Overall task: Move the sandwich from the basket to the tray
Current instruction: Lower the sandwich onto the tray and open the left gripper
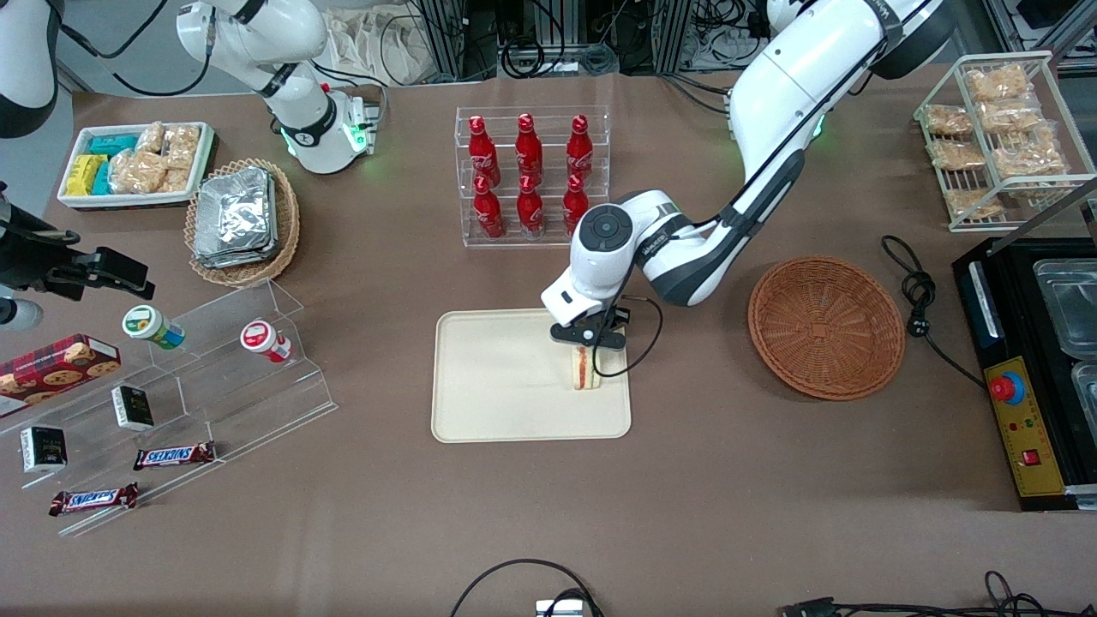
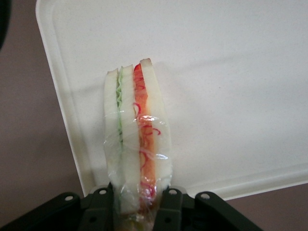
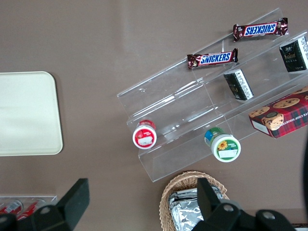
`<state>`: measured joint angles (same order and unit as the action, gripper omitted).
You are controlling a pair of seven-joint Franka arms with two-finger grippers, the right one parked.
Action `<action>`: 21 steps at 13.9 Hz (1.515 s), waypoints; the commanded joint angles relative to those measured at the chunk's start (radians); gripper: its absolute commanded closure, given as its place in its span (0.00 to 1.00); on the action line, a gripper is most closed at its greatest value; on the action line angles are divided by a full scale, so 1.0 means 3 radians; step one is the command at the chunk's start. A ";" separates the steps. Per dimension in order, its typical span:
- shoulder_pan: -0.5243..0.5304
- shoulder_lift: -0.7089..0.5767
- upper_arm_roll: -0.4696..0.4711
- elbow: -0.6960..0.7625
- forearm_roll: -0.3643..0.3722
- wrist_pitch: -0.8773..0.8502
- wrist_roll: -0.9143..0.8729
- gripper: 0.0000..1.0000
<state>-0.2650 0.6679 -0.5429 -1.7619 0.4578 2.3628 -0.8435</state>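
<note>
Placing step: black two-finger gripper (image 1: 589, 337) clamped on plastic-wrapped triangular white-bread sandwich (image 1: 586, 368), frame centre, over flat cream plastic tray (image 1: 497, 403). Round reddish-brown wicker basket (image 1: 825, 327) emptied. Next, probably: lower, release, lift clear.

Sandwich (image 1: 586, 367) (image 2: 138, 144): clear-wrapped white-bread wedge, red, orange and green layers showing, held just above the tray, centre of the front frame, pinched between the gripper (image 1: 589, 336) (image 2: 135, 208) fingers. Tray (image 1: 506, 394) (image 2: 231, 77): cream, rectangular, flat on table, centre frame. Basket (image 1: 826, 327): reddish-brown wicker, round, empty, right of centre.
</note>
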 commanded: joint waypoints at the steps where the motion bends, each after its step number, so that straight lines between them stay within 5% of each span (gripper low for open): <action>1: -0.0047 0.0069 0.0015 0.0090 0.0100 0.0003 -0.0088 0.62; 3: -0.0052 0.0075 0.0015 0.0090 0.0100 0.0003 -0.0077 0.39; 5: -0.0083 0.0100 0.0020 0.0105 0.0100 0.0003 -0.0093 0.00; 21: 0.0162 -0.0114 0.0020 0.0131 0.0059 -0.0037 -0.0159 0.00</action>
<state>-0.2417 0.6695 -0.5351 -1.7267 0.4660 2.3644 -0.8709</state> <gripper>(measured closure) 0.000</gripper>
